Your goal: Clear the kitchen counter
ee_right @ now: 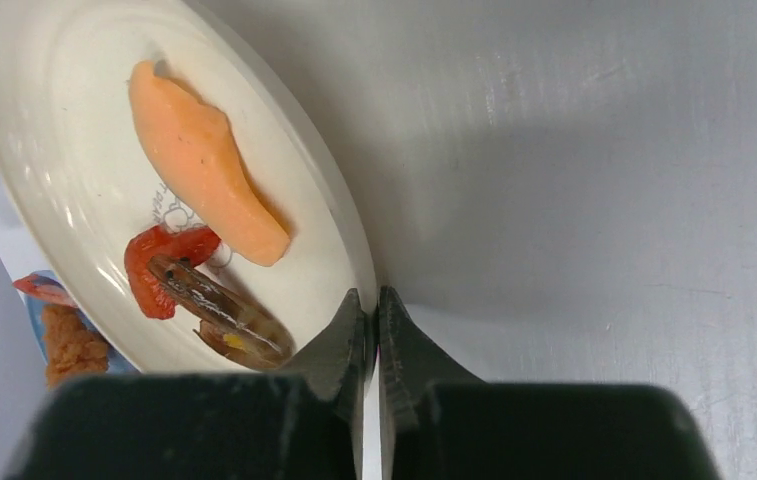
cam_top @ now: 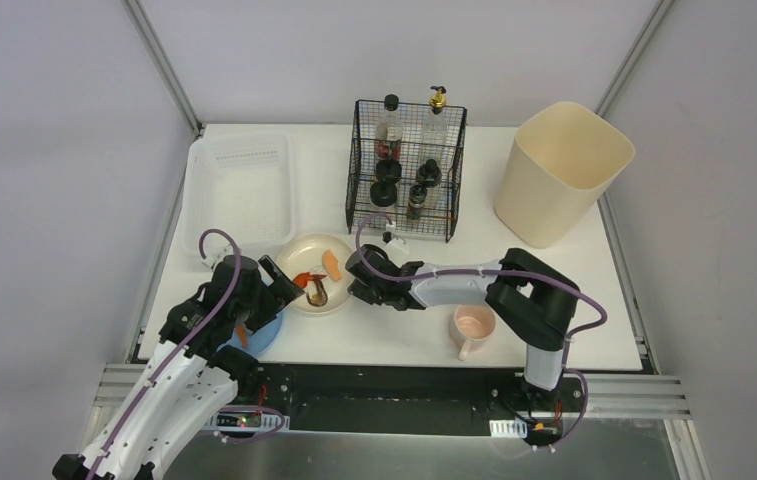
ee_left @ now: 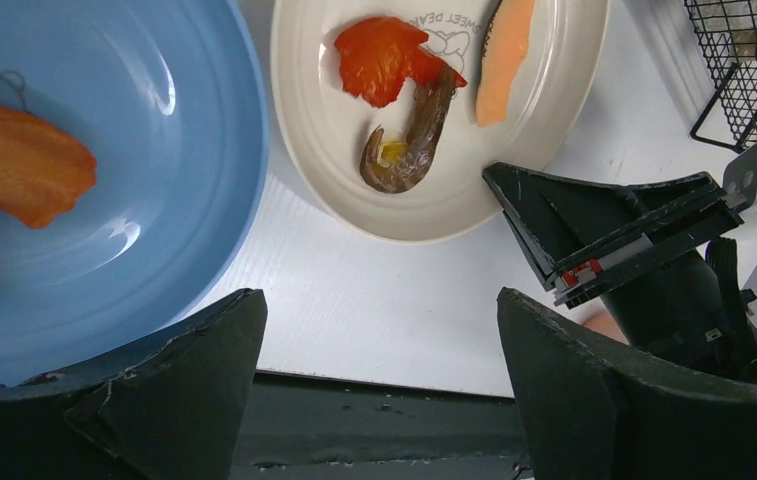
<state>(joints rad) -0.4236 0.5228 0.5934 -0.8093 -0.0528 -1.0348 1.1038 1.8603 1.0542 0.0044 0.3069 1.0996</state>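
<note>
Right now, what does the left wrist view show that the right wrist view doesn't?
Only left wrist: the open left gripper over bare counter, most of the blue bowl, and a corner of the wire basket.
Only right wrist: a close-up of the right gripper's fingers pinched shut on the plate rim.
Both: the plate with salmon, shrimp and red piece, the fried piece in the bowl, and the right gripper at the rim.

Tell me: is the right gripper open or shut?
Shut: the right gripper pinches the rim of the cream plate, jaws almost touching.
</note>
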